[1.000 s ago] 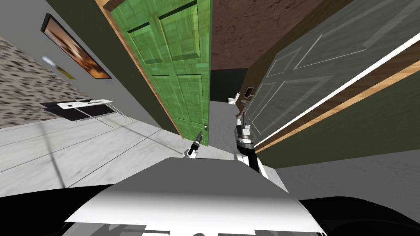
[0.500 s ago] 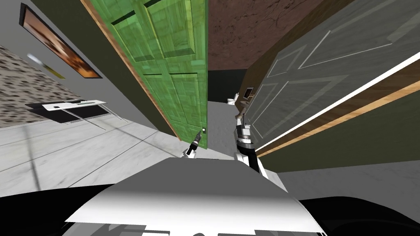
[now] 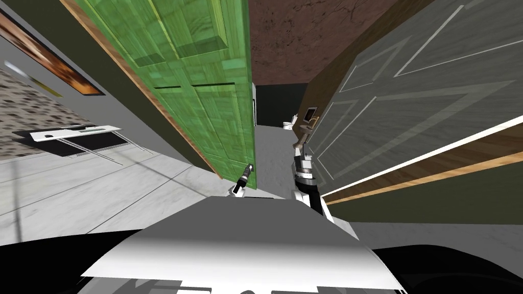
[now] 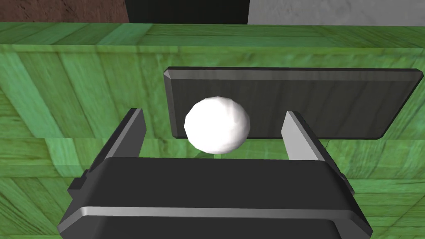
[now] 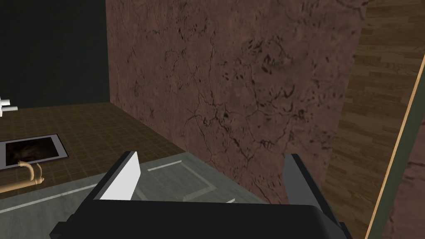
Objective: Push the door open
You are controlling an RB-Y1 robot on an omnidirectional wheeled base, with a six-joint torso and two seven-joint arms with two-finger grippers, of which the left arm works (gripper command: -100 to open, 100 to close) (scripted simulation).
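Left wrist view | knob faces left pincer (spread) | plate crosswise

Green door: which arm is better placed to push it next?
Left, I'd say. The left end effector, open, sits at the green door, fingers flanking the white knob. The right end effector faces a brown wall instead.

The left gripper had two thin grey, blade-like fingers rising from a dark box crossed by a pale grey stripe. The right gripper looked alike, on a white and grey forearm with dark bands.
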